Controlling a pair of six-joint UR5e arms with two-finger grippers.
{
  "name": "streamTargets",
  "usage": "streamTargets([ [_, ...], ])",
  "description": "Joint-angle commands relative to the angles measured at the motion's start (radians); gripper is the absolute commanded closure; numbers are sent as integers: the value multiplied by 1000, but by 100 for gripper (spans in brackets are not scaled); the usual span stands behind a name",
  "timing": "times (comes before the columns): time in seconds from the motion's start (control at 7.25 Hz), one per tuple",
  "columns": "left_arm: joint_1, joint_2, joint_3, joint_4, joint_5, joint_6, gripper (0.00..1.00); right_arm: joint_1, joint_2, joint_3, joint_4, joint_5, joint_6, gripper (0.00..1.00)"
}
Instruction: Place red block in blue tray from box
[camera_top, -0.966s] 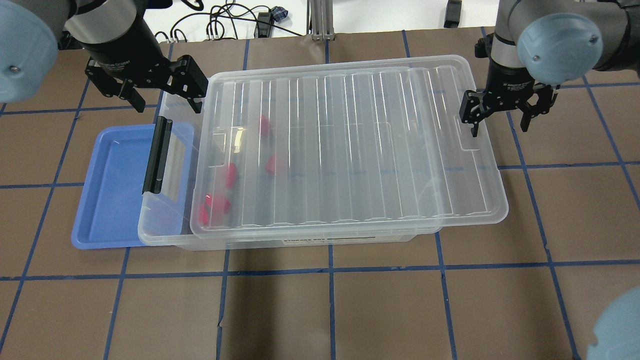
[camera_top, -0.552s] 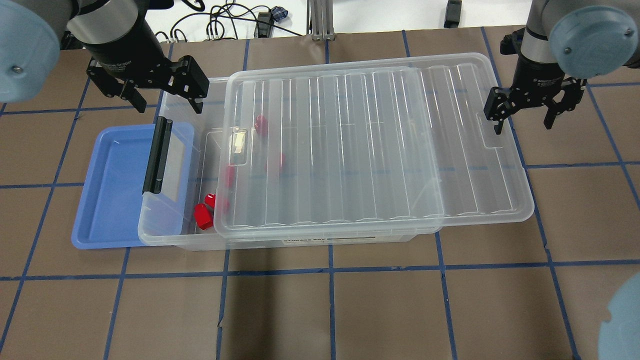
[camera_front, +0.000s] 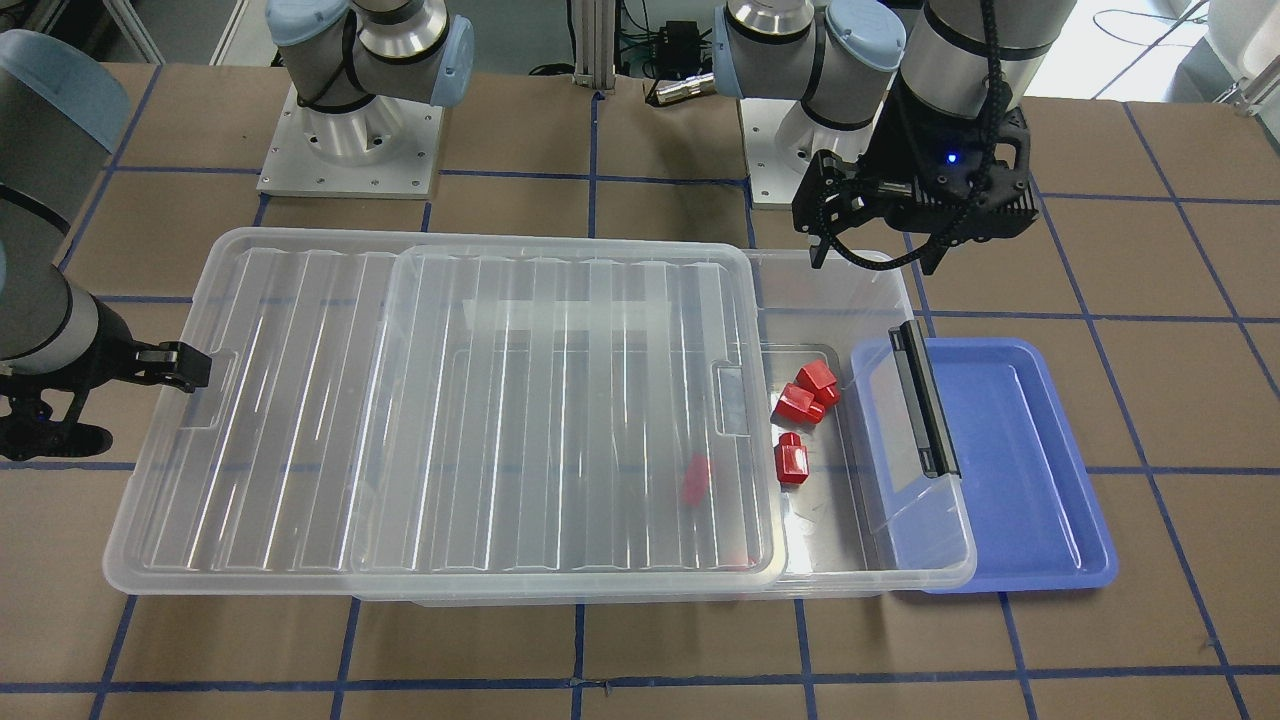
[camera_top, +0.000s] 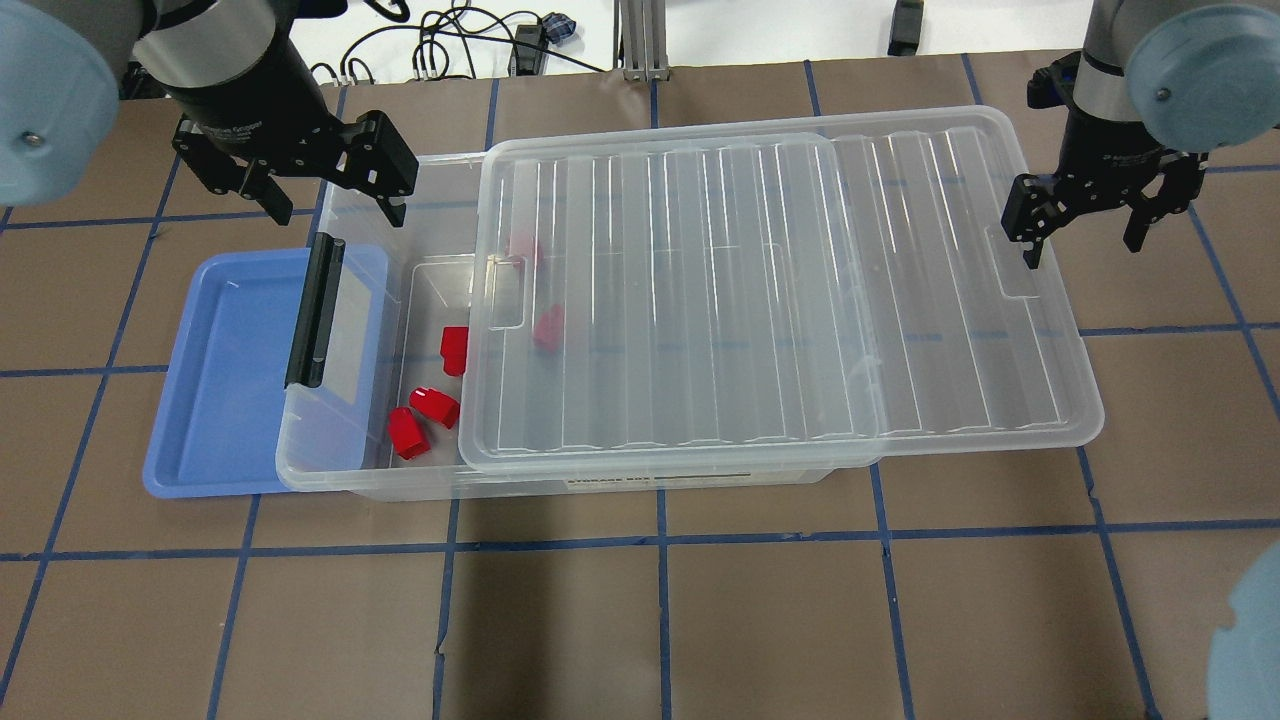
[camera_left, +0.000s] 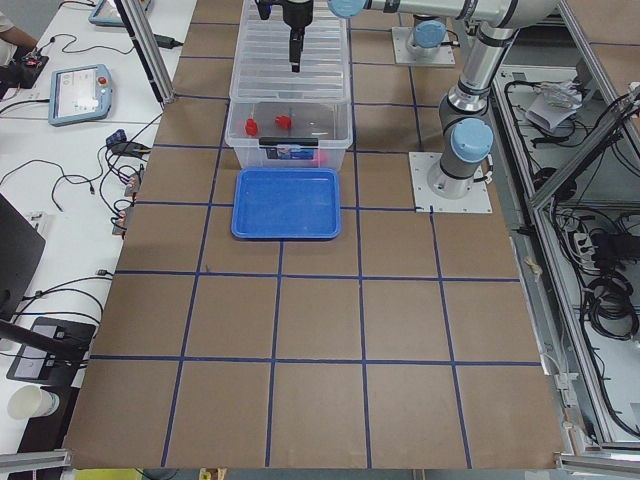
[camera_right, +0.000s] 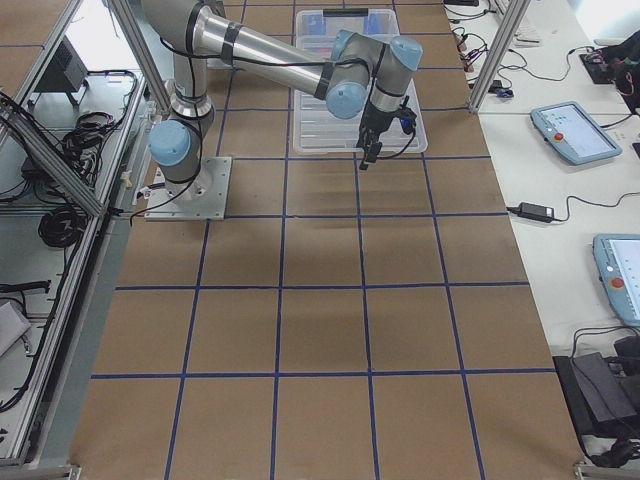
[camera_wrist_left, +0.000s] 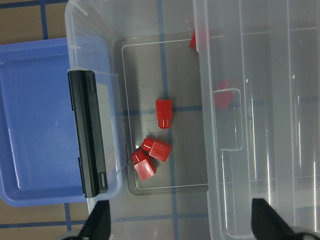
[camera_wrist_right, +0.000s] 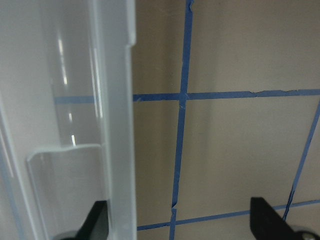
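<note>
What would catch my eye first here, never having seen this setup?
A big clear box sits mid-table, its ribbed lid shifted toward the robot's right so the left end lies uncovered. Three bright red blocks show in that gap, with a blue tray just outside that end. The left pincer and right pincer hang open, one at each end.

Blocks (camera_top: 434, 406) lie in the box (camera_top: 340, 478) beside the tray (camera_top: 230, 370), two perhaps under the offset lid (camera_top: 780, 290).
</note>
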Motion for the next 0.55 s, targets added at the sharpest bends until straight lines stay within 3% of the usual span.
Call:
streamTargets([
  [0.0,1,5,0,0,0,0,0,-33,-1,0,-22,-9,-65,0],
  [0.41,-2,6,1,1,2,0,0,-51,0,0,-49,-14,-105,0],
])
